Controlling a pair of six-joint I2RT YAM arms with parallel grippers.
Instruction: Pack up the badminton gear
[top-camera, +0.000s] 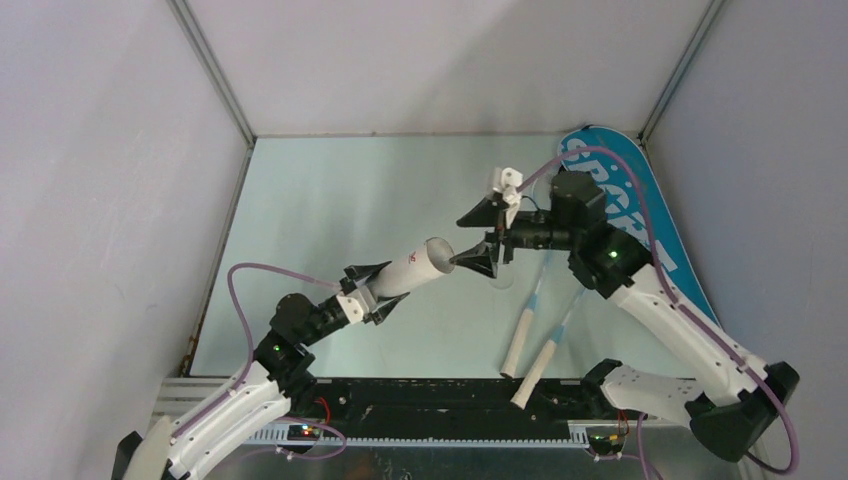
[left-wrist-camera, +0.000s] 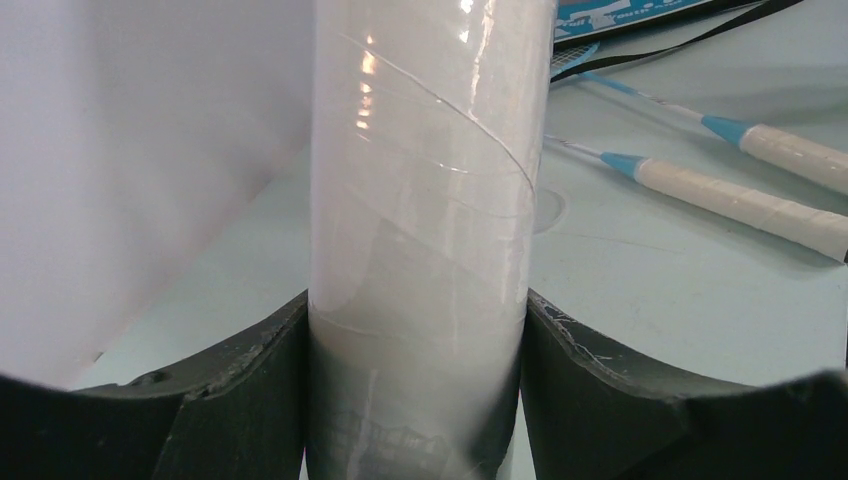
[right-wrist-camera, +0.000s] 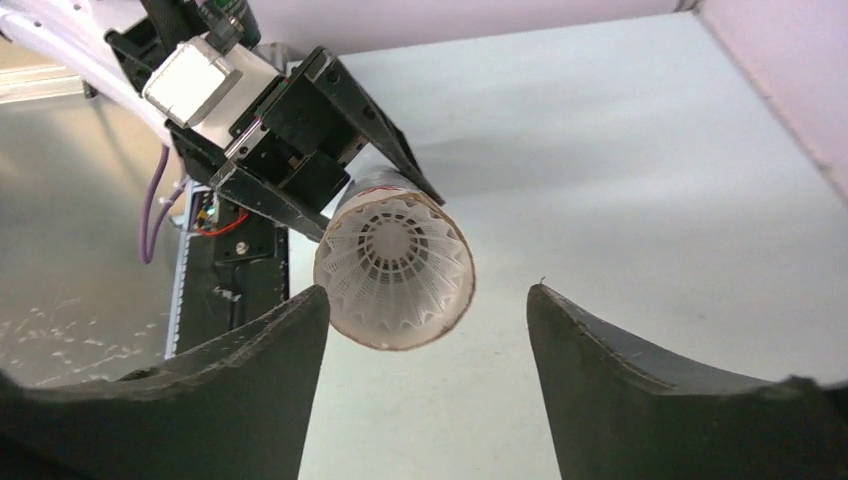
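Open passage lies over the far-left corner and far edge of the counter (top-camera: 320, 200). Mid-counter, the raised tube (top-camera: 415, 268) in the left claw (top-camera: 372, 290) meets the spread right claw (top-camera: 458, 241), barring the way. Two rackets (top-camera: 530, 335) lie by the near edge, right of centre. The blue bag (top-camera: 680, 265) lines the right edge, and walls close three sides.

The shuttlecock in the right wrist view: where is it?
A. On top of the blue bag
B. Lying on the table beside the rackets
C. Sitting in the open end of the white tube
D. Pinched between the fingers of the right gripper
C: the shuttlecock fills the mouth of the white tube, which the left gripper holds, while the right gripper is open and holds nothing.
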